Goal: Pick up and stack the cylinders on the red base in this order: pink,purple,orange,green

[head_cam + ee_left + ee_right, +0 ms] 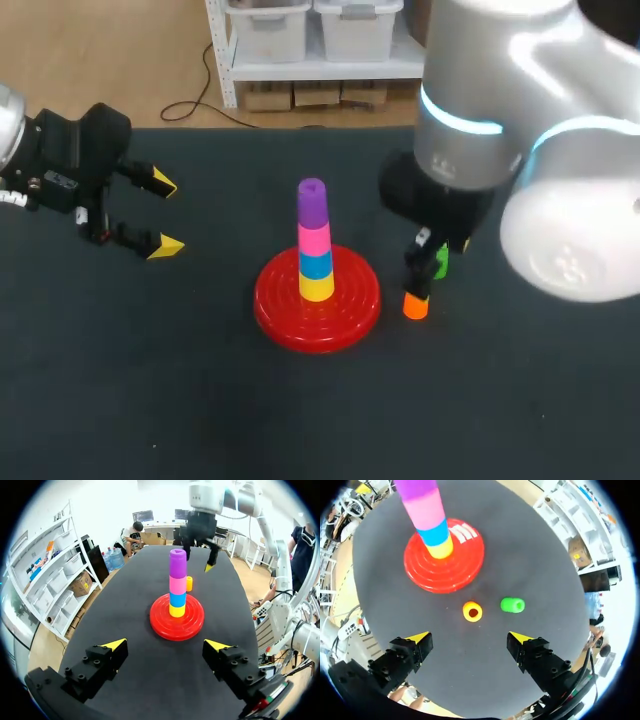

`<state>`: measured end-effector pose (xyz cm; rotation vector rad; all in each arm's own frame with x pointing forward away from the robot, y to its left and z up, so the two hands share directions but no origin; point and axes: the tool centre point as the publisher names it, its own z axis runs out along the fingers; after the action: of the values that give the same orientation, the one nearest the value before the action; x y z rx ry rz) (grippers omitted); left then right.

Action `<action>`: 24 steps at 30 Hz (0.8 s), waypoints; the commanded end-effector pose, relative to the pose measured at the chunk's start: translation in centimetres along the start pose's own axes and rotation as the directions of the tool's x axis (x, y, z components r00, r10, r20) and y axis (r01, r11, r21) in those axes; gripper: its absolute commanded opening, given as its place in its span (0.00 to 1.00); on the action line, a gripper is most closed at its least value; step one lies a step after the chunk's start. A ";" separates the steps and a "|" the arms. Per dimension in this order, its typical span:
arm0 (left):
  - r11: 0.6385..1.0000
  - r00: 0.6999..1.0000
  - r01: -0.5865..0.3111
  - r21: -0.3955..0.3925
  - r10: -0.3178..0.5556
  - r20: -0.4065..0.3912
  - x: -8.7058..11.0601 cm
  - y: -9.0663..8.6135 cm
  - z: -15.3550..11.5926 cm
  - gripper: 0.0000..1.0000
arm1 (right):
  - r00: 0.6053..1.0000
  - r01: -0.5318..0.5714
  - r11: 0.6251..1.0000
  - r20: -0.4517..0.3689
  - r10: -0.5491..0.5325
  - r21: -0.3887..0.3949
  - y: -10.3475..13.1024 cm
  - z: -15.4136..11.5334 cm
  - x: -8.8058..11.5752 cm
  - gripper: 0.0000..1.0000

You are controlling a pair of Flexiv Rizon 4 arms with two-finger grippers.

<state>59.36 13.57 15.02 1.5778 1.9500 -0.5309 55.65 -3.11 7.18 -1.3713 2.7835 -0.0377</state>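
Note:
The red base (345, 318) carries a stack, from the bottom up: yellow, blue, pink (315, 240) and purple (312, 203) cylinders. The orange cylinder (416, 305) stands upright on the table right of the base. The green cylinder (441, 262) stands upright just behind it, partly hidden by my right arm. In the right wrist view my right gripper (470, 638) hangs open above the table, with the orange cylinder (472, 611) and green cylinder (512, 604) just ahead of its fingertips. My left gripper (160, 213) is open and empty at the far left, pointing toward the stack (177, 585).
The black table top (200, 400) is bare in front of the base and on the left. My right arm's bulky grey links (540, 150) hang over the table's right rear.

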 end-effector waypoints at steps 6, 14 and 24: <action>1.000 1.000 -0.001 0.002 0.001 0.001 0.1 0.1 0.0 1.00 | 0.999 -0.023 1.000 -0.037 0.022 -0.012 -0.2 3.5 -0.7 1.00; 1.000 1.000 -0.001 0.002 0.001 0.001 0.1 0.1 0.0 1.00 | 0.999 -0.021 1.000 -0.039 0.021 -0.013 -0.4 3.4 -1.3 1.00; 1.000 1.000 -0.001 0.002 0.001 0.001 0.1 0.1 0.0 1.00 | 0.999 -0.021 0.999 -0.032 0.020 -0.024 -0.5 3.4 -2.0 0.80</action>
<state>59.36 13.58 15.02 1.5778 1.9501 -0.5309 57.26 -1.94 3.99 -1.3588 2.8312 -0.0256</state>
